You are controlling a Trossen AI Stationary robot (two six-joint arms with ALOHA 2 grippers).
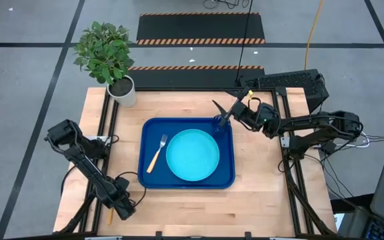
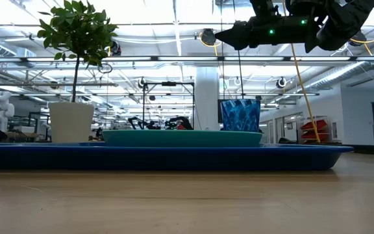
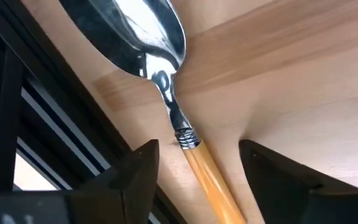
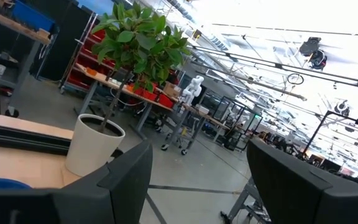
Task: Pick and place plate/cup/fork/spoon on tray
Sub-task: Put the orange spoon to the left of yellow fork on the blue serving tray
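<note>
The left wrist view shows the one spoon: it lies on the counter at its near-left edge, between the spread fingers of the left claw, which pinches nothing. From above, one tray carries one fork, one plate and, at its far-right corner, one cup. The right claw hangs spread above the cup. One potted plant stands at the far-left corner.
</note>
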